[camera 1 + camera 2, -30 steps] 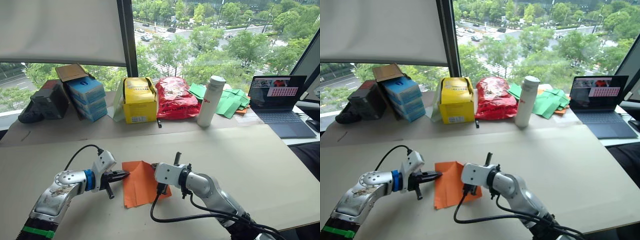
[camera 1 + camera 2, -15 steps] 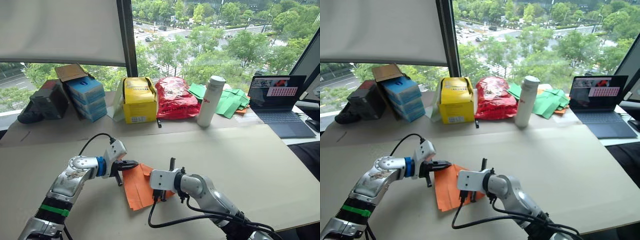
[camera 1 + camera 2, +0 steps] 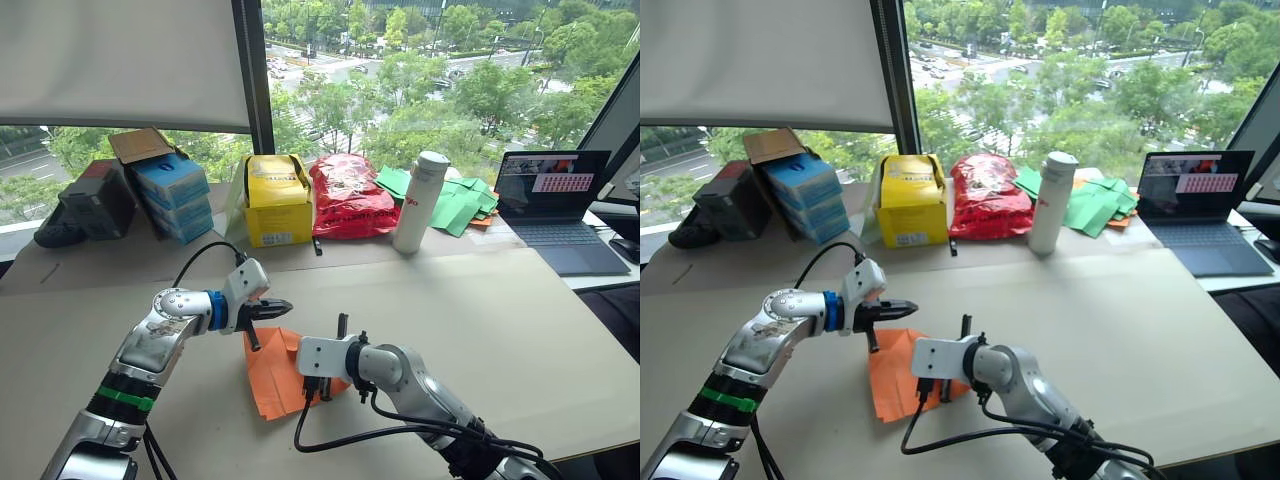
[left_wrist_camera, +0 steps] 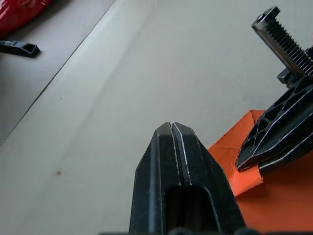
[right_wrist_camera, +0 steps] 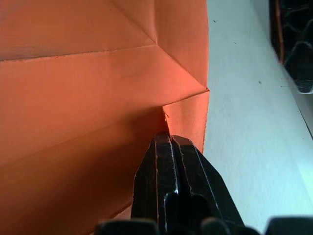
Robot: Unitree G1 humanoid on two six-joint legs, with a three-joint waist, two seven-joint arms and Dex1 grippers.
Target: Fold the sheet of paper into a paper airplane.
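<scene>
The sheet of paper (image 3: 272,385) is bright orange and creased, lying flat on the beige table (image 3: 480,320) in front of me. My right gripper (image 3: 318,396) points down onto its right part. In the right wrist view the right gripper (image 5: 168,138) is shut, its tips resting on the paper (image 5: 88,98) at the corner of a folded flap. My left gripper (image 3: 286,305) is shut with nothing in it and hovers just above the sheet's far edge. The left wrist view shows the left gripper (image 4: 171,127) over bare table, with the paper (image 4: 279,210) beside it.
Along the back stand blue boxes (image 3: 172,195), a yellow box (image 3: 278,200), a red plastic bag (image 3: 350,195), a white bottle (image 3: 422,200) and green paper pieces (image 3: 462,205). A laptop (image 3: 555,200) sits at the far right. A black cable (image 3: 340,436) loops near the sheet.
My left gripper has left the sheet's left edge, rising and moving right towards its far edge. The right gripper shifted slightly nearer and left, staying on the paper.
</scene>
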